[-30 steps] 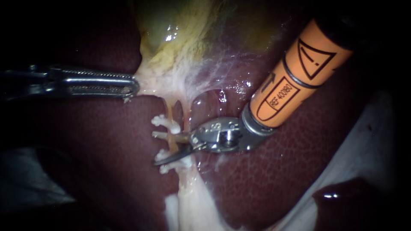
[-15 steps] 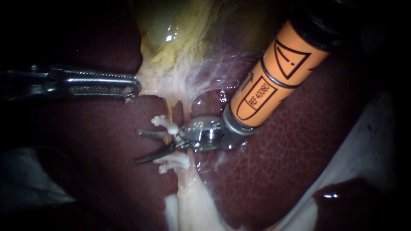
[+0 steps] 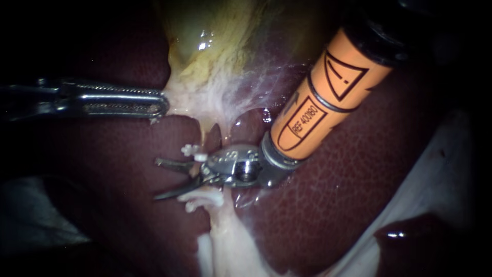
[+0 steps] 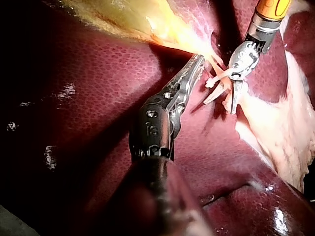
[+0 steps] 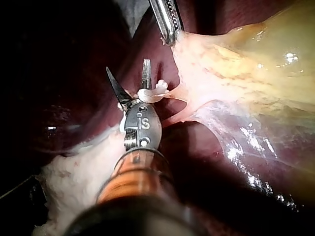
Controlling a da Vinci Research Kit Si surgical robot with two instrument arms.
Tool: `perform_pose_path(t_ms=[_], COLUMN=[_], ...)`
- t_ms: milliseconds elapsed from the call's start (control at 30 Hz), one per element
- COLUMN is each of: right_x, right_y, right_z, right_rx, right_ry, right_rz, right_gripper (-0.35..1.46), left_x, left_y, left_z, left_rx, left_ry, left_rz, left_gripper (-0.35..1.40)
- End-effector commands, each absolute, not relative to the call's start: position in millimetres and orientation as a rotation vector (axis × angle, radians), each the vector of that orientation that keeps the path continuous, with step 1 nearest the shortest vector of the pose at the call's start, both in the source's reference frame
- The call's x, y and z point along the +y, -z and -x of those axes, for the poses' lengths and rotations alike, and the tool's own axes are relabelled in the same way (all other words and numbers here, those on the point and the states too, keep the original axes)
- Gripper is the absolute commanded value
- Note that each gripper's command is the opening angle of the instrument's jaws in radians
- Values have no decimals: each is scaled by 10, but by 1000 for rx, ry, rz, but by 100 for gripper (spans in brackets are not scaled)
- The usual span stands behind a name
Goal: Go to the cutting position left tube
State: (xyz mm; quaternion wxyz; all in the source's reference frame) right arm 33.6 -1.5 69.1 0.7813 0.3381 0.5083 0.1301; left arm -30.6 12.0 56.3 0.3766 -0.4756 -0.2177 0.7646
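Observation:
The left tube (image 3: 204, 134) runs down from the gallbladder (image 3: 220, 56), thin and yellowish, with white clips above (image 3: 192, 150) and below (image 3: 204, 198) a short bare stretch. My right instrument (image 3: 165, 179), on an orange shaft, has its two blades open astride that stretch between the clips; the tube there is mostly hidden by the blades. In the right wrist view the open blades (image 5: 132, 82) reach past a white clip (image 5: 153, 92). My left instrument (image 3: 154, 104) is shut on pale tissue at the gallbladder's lower edge and holds it taut; it shows also in its own view (image 4: 195, 66).
Dark red liver (image 3: 359, 179) lies under and around everything. A second strand (image 3: 224, 134) runs just right of the left tube, behind my right instrument's joint. Pale fatty tissue (image 3: 230, 246) spreads below the clips. White cloth (image 3: 441, 174) lies at the right.
My right instrument has slid left across the tissue, so its open blades now reach well past the left tube between the clips. The left instrument has stayed still.

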Motion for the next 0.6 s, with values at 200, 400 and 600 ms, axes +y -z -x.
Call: perform_pose_path(t_ms=[200,400,600], right_x=[-14,-13,-13], right_y=[-670,-668,-669], right_z=[-336,-336,-336], right_rx=[1113,1115,1115], right_ry=[-285,-291,-289], right_rz=[-744,-748,-751], right_gripper=[144,144,144], left_x=[120,120,121], left_y=[-563,-563,-564], left_z=[305,305,305], left_rx=[-558,-558,-558], left_ry=[-1956,-1956,-1956], left_rz=[1217,1218,1218], left_gripper=[-35,-35,-35])
